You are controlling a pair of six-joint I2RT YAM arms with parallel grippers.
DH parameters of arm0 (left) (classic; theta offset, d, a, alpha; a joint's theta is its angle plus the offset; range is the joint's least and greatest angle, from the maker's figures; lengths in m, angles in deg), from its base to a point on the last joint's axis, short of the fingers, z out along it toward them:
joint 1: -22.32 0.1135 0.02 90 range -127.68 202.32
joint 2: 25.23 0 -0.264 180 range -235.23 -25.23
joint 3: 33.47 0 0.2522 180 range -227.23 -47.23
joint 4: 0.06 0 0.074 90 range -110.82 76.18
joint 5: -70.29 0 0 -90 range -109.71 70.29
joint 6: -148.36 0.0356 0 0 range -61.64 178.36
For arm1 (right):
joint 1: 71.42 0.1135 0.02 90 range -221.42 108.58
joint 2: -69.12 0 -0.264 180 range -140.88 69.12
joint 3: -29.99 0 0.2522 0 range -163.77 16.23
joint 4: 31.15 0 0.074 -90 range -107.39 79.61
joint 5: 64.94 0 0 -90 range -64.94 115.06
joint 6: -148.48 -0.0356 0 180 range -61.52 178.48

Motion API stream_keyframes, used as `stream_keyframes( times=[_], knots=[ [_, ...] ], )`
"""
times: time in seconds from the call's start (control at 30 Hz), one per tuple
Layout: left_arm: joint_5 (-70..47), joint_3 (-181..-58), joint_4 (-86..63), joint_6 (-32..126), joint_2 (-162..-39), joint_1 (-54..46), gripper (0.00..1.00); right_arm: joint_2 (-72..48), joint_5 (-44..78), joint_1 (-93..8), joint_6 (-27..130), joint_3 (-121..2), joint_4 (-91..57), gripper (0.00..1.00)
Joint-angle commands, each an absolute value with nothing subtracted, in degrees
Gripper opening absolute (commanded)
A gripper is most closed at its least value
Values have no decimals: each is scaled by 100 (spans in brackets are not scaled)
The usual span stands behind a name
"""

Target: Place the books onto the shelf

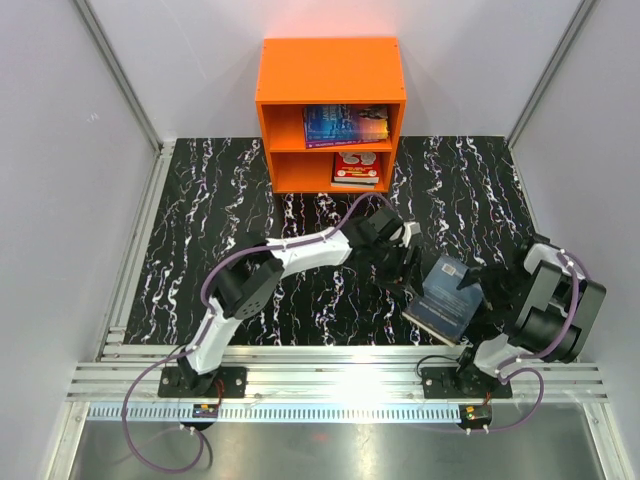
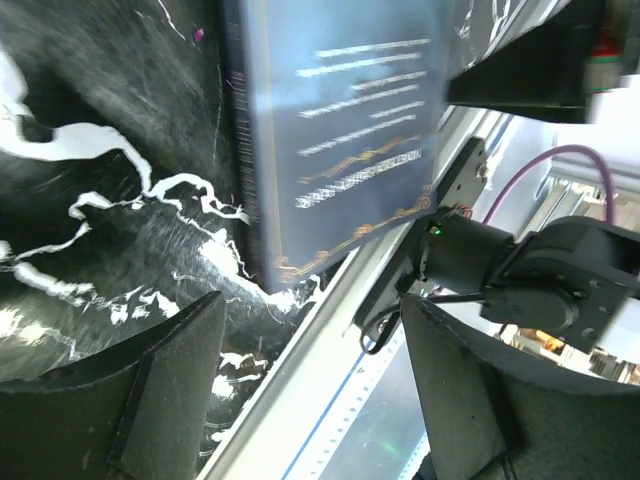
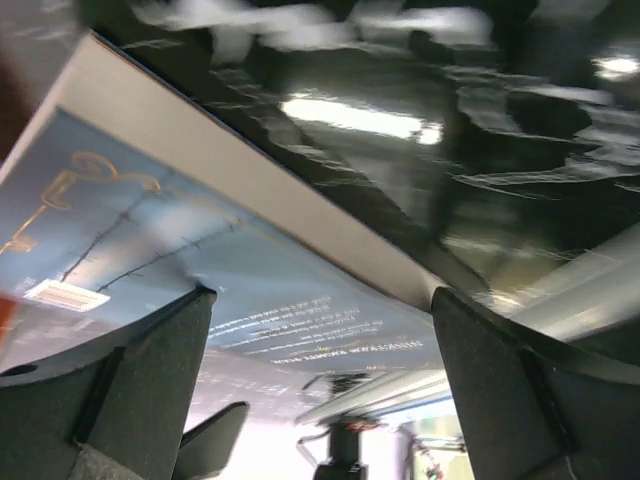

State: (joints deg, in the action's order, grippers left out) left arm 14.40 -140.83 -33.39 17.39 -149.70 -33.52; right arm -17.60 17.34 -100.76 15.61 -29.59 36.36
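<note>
Your left gripper (image 2: 310,300) has its fingers spread with nothing between them, and the book (image 2: 340,130) stands just beyond their tips, tipped up on one edge. The right gripper (image 3: 322,292) is spread as wide as it goes. The cover lies across its view, but you cannot tell from here whether a finger touches it. The book sits at the near side of the table (image 1: 200,200), close to the rail (image 1: 330,365) and well apart from the shelf (image 1: 330,60). I judge it is only propped, not gripped. If the right arm draws away first, the book will likely flop flat. If your left fingers come in off-line, they will shove the book toward the rail instead of straddling it. A pinch on one corner may bend the thin cover and let it swing. The two grippers are also near each other, so an advance by either risks a knock.
</note>
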Motion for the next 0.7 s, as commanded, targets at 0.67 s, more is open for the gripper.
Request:
stream_keyframes(
  times=[0.67],
  knots=[
    [2314, -15693, -3426, 1231, -16937, -3419, 72, -2325, -218, -9709, 1822, -1883, 1398, 100]
  ],
)
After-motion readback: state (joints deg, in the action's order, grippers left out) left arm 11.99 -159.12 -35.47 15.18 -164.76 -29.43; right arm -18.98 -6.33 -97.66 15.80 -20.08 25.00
